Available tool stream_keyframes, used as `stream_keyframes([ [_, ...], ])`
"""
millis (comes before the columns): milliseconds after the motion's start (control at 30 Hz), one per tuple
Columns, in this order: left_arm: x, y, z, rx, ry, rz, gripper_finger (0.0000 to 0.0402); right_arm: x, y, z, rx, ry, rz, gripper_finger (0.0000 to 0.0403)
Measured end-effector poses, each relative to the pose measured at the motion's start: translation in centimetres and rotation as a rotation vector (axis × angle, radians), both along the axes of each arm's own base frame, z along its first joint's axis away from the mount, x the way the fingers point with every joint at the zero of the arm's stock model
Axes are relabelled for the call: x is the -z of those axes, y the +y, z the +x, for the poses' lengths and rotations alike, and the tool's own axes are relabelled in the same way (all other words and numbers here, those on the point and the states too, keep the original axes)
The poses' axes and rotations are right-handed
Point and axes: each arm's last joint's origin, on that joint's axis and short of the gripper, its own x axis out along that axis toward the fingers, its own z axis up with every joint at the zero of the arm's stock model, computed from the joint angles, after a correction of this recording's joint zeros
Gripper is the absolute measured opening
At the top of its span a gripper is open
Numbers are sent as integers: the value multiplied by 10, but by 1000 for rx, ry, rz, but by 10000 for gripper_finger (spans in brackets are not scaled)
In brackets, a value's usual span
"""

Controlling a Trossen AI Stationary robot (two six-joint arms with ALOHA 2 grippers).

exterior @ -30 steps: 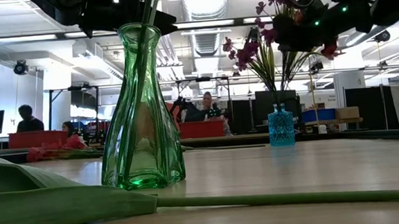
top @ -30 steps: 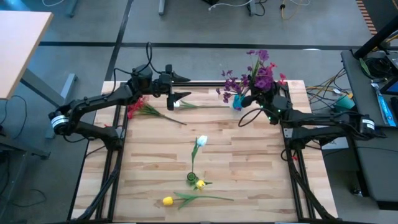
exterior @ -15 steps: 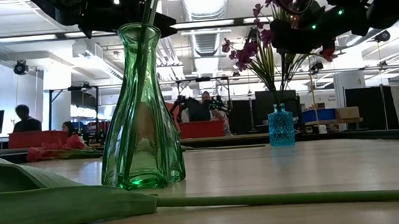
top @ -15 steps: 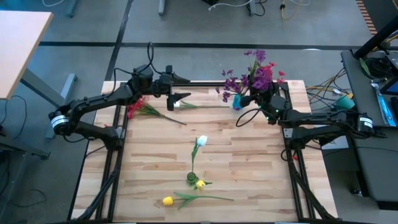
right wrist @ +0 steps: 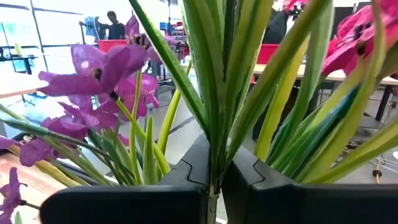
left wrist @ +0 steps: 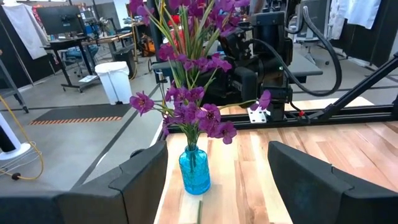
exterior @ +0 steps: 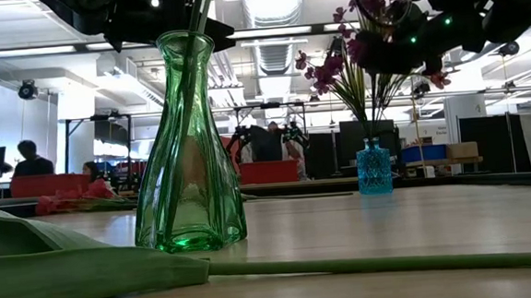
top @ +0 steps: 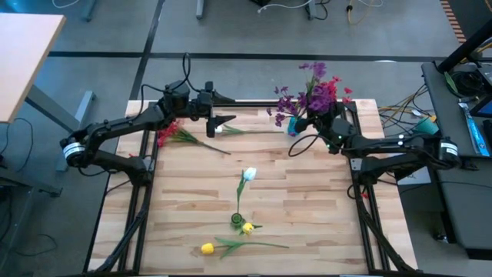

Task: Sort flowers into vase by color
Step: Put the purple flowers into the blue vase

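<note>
A small blue vase (top: 293, 126) (left wrist: 194, 169) (exterior: 374, 168) with purple flowers (left wrist: 193, 112) stands at the table's far right. Just to its right, my right gripper (top: 310, 117) (right wrist: 214, 180) is shut on a leafy flower with pink-red blooms (top: 332, 85). My left gripper (top: 226, 123) (left wrist: 217, 155) hovers open at the far left, facing the blue vase, nothing between its fingers. A red flower (top: 173, 135) lies on the table by the left arm. A green glass vase (exterior: 185, 154) (top: 237, 221) near the front holds a white tulip (top: 248, 175) and a yellow bud (top: 247, 228). Another yellow bud (top: 207, 248) lies flat. My right gripper pinches the flower's green stems and leaves (right wrist: 214, 158) between its two shut fingers. The stems stand up out of the fingers and fan upward, blooms on top. The flower is held above the table beside the blue vase; its lower end is hidden by the gripper.
A loose green stem with a pale bud (top: 231, 129) lies just under my left gripper. A long green leaf and stem (exterior: 88, 271) lie across the table's front. The middle of the wooden table (top: 307, 192) is bare. People sit in the room beyond.
The blooms of the flower in my right gripper have swung a little toward the table's far-left, closer over the blue vase. The gripper stays shut on the stems. My left arm has kept still.
</note>
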Motion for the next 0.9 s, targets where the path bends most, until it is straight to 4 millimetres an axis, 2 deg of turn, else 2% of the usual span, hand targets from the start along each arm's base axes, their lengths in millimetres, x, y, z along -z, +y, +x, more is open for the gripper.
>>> stream_keyframes([
  [500,1,0,0,0,8,-5,261,-1,0,0,3,30,-22,13],
  [900,2,0,0,0,20,-13,261,7,-2,5,3,65,-16,13],
])
